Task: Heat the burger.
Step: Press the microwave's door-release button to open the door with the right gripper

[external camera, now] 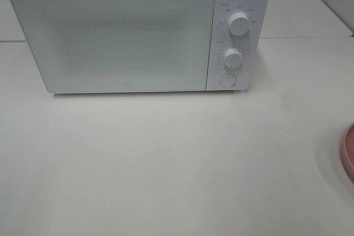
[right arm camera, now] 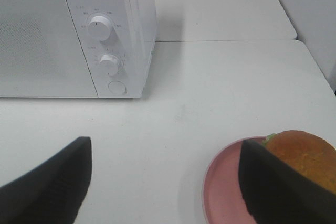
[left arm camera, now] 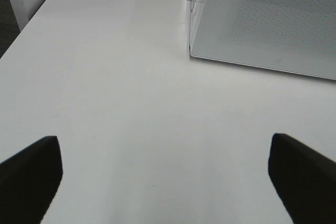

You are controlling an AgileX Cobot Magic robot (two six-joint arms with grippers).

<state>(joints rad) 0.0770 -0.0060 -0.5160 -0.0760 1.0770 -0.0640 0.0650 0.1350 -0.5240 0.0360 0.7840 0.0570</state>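
The burger point(right arm camera: 307, 156), with a golden-brown bun and a bit of green lettuce, sits on a pink plate point(right arm camera: 223, 184) in the right wrist view, partly hidden behind one finger. In the exterior high view only the plate's rim point(external camera: 348, 153) shows at the right edge. The white microwave point(external camera: 138, 31) stands at the back with its door shut; it also shows in the left wrist view point(left arm camera: 262, 19) and the right wrist view point(right arm camera: 68, 35). My right gripper point(right arm camera: 163, 187) is open and empty, beside the plate. My left gripper point(left arm camera: 165, 174) is open and empty above bare table.
The microwave has two knobs point(external camera: 239, 24) point(external camera: 233, 58) and a round button point(external camera: 227, 80) on its right panel. The white table point(external camera: 166, 164) spreads in front of it. A seam between table tops runs behind the microwave point(right arm camera: 226, 40).
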